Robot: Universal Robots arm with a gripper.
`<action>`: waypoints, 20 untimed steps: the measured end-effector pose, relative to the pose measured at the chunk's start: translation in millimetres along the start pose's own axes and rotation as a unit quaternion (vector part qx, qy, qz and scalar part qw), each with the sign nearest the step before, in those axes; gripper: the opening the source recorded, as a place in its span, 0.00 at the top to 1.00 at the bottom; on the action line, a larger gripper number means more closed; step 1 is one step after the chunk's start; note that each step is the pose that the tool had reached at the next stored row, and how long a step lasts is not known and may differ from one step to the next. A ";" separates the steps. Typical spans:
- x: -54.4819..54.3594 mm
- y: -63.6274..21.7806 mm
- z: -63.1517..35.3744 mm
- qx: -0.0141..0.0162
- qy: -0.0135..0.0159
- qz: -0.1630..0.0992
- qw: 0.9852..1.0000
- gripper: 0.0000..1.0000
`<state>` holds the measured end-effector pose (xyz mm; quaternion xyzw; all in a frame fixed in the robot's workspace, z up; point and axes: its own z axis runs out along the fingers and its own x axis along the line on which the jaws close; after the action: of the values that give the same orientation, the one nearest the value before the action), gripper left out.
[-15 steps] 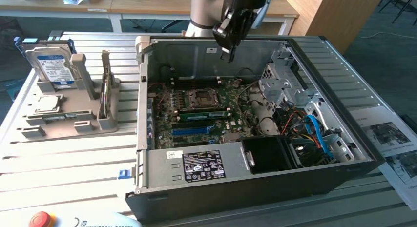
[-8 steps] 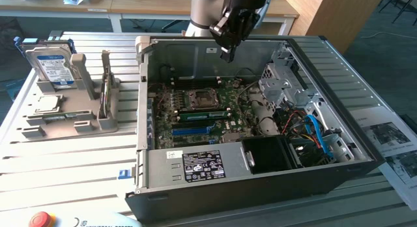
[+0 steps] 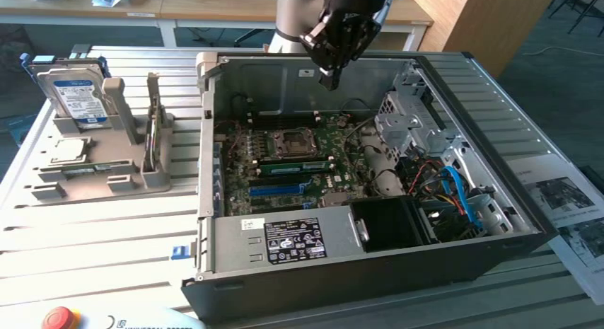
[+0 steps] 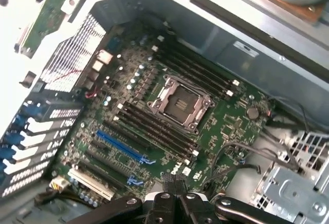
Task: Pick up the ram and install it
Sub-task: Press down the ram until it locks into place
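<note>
An open computer case (image 3: 378, 272) lies on a slatted table (image 3: 95, 230), its motherboard (image 3: 293, 159) showing an empty processor socket (image 4: 181, 102). Beside it a grey holder (image 3: 95, 177) carries a hard drive (image 3: 76, 92). Printed sheets (image 3: 571, 201) lie at the table's edge.

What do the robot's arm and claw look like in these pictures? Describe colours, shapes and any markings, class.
In the exterior view the arm is a rounded grey tube with a blue trim near the wrist. The claw is black, built from angular linked bars joined by round silver pins, narrowing to slim dark fingertips. No cables or markings are readable on it.
</note>
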<state>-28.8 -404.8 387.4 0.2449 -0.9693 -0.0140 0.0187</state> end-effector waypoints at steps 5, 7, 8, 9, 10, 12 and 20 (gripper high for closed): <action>0.0 0.0 0.2 -0.001 -0.002 0.045 0.999 0.90; 0.0 0.0 0.3 -0.002 -0.002 0.063 0.998 0.90; 0.0 0.0 0.3 -0.002 -0.003 0.073 0.997 0.90; 0.0 0.0 0.4 -0.002 -0.003 0.082 0.997 0.90; 0.0 0.0 0.4 -0.003 -0.003 0.090 0.996 0.90; 0.0 0.0 0.5 -0.003 -0.004 0.109 0.994 0.90; 0.0 0.0 0.8 -0.005 -0.007 0.180 0.984 0.90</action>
<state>-28.8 -404.8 386.5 0.0658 -0.9976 -0.0172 0.0159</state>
